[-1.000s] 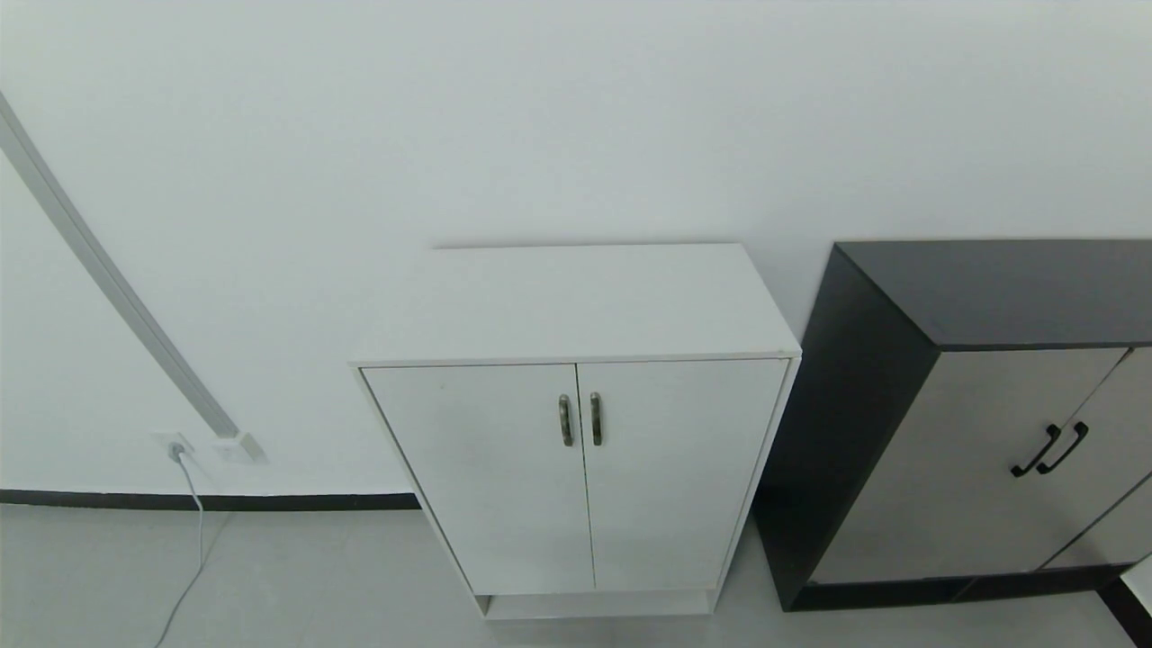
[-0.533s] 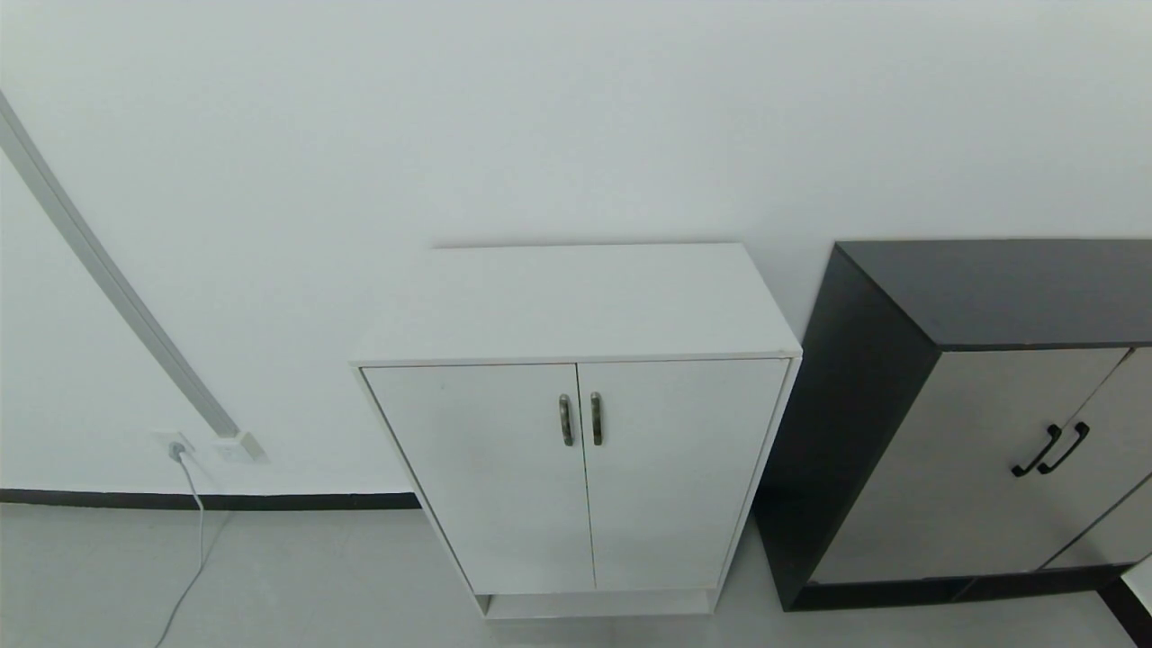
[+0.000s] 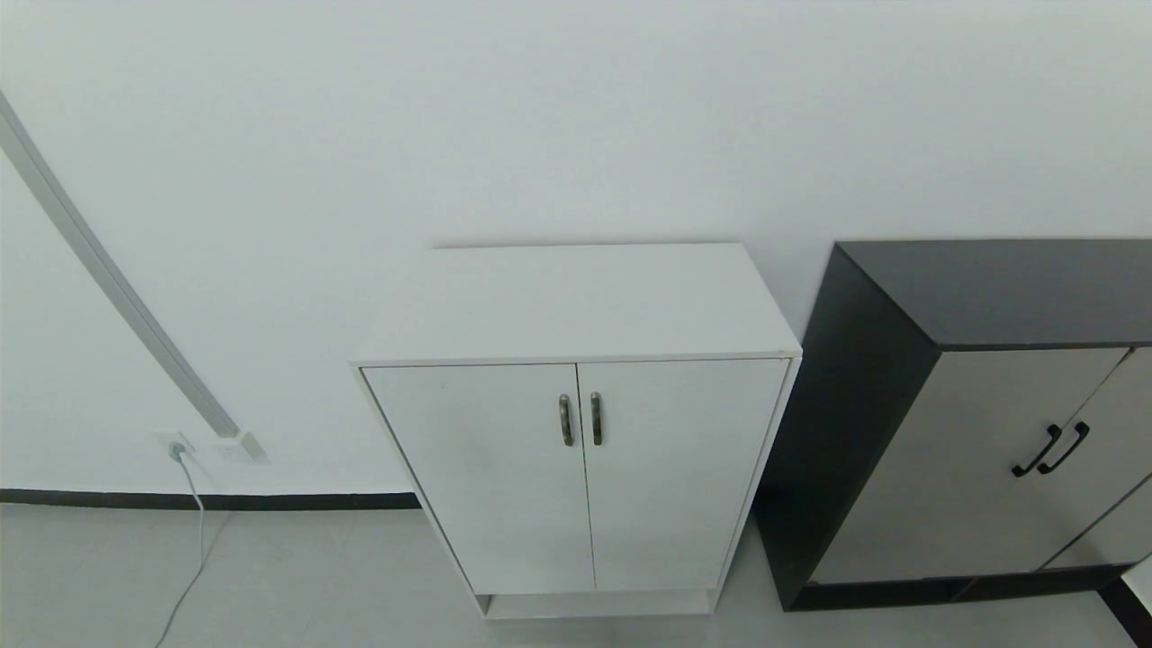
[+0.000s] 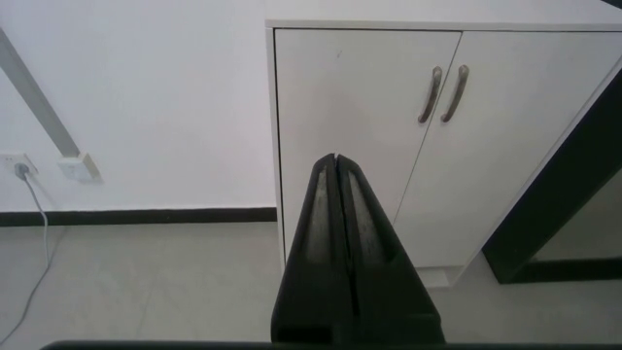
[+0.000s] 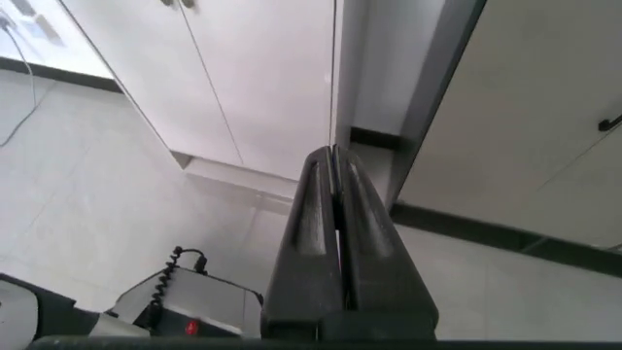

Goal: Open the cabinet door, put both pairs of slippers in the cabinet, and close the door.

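A white cabinet (image 3: 576, 378) stands against the wall with both doors closed and two metal handles (image 3: 580, 419) side by side at the centre seam. In the left wrist view my left gripper (image 4: 336, 160) is shut with nothing in it, held back from the cabinet's left door (image 4: 360, 126) and well short of the handles (image 4: 443, 93). My right gripper (image 5: 335, 153) is shut and empty, pointing at the floor by the white cabinet's lower right corner (image 5: 335, 126).
A black cabinet with grey doors (image 3: 972, 414) stands close on the right of the white one. A wall socket with a grey cable (image 3: 184, 468) is at the left, near a slanted wall duct (image 3: 99, 261). Grey floor (image 3: 270, 576) lies open before the cabinets.
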Available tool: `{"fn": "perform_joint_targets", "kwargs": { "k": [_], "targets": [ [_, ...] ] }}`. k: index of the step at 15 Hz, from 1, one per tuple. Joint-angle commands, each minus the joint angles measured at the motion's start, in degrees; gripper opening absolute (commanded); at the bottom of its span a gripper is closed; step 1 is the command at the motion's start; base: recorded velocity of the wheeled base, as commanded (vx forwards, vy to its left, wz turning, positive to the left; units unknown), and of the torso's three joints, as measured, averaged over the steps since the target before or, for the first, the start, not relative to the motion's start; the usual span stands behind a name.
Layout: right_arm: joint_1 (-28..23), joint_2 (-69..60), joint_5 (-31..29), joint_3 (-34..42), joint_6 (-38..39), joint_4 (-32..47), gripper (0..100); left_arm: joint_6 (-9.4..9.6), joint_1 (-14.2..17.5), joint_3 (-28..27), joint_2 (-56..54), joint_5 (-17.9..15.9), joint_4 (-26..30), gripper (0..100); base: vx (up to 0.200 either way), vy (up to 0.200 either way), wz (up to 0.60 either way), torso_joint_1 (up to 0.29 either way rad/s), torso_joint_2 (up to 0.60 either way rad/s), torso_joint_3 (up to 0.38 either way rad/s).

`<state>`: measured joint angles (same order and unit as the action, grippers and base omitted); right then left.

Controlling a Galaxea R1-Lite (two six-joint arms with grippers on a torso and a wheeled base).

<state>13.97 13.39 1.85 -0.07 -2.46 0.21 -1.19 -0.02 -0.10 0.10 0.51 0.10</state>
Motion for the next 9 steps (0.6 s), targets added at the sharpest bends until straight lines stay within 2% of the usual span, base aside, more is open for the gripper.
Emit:
{"fn": "perform_joint_targets", "kwargs": {
  "k": [1, 5, 9],
  "targets": [
    [-2.3, -1.9, -0.2, 0.1, -0.1, 0.0, 0, -0.04, 0.0, 0.0, 0.1, 0.0, 0.0, 0, 0.0, 0.0, 0.0, 0.0, 0.0, 0.0],
    [-8.3, -7.8, -0.2, 0.1, 0.2, 0.0, 0, -0.04, -0.1, 0.0, 0.1, 0.0, 0.0, 0, 0.0, 0.0, 0.0, 0.0, 0.0, 0.0],
    [-8.3, -7.8, -1.1, 0.1, 3.4, -0.1, 0, -0.04, 0.0, 0.0, 0.1, 0.0, 0.0, 0, 0.0, 0.0, 0.0, 0.0, 0.0, 0.0]
  ]
}}
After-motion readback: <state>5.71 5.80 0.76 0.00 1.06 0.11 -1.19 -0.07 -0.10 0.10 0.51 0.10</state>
